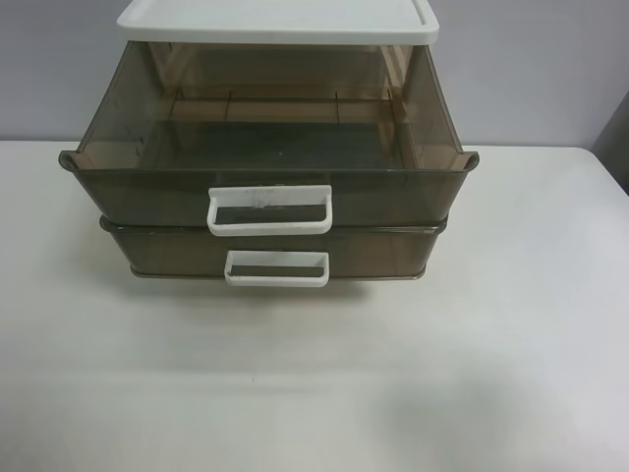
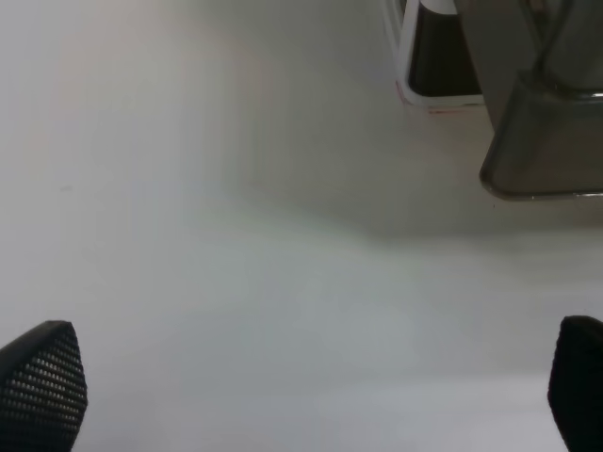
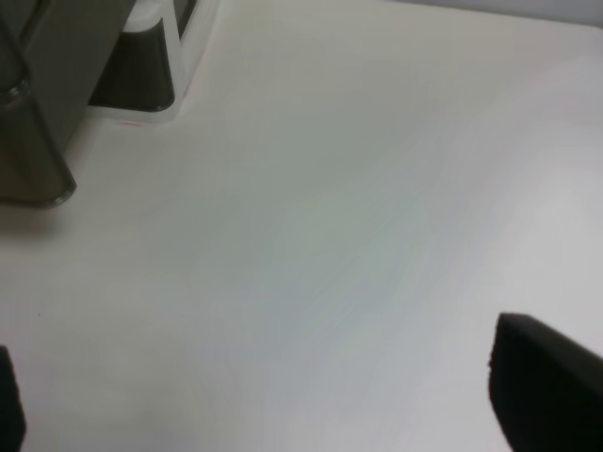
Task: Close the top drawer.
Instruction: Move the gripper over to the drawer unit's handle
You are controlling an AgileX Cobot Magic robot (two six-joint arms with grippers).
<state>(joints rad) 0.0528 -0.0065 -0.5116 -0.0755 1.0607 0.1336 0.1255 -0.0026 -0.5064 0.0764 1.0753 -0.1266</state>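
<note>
The top drawer [image 1: 265,147], wide, shallow and smoky-brown, stands pulled far out of the cabinet under the white lid [image 1: 275,20]. Its white loop handle [image 1: 268,209] has greyish scuffs on the top bar. Neither gripper shows in the exterior high view. In the right wrist view my right gripper [image 3: 278,405] is open and empty over the bare table, with a smoky drawer corner [image 3: 33,122] some way ahead. In the left wrist view my left gripper [image 2: 311,386] is open and empty, with a smoky drawer corner [image 2: 542,151] ahead; I cannot tell which drawer either corner belongs to.
The lower smoky drawer [image 1: 275,251] with a clean white handle [image 1: 276,267] is also pulled out far. The cabinet stands on a white table [image 1: 491,344]. Its white frame shows in both the right wrist view [image 3: 174,56] and the left wrist view [image 2: 405,56].
</note>
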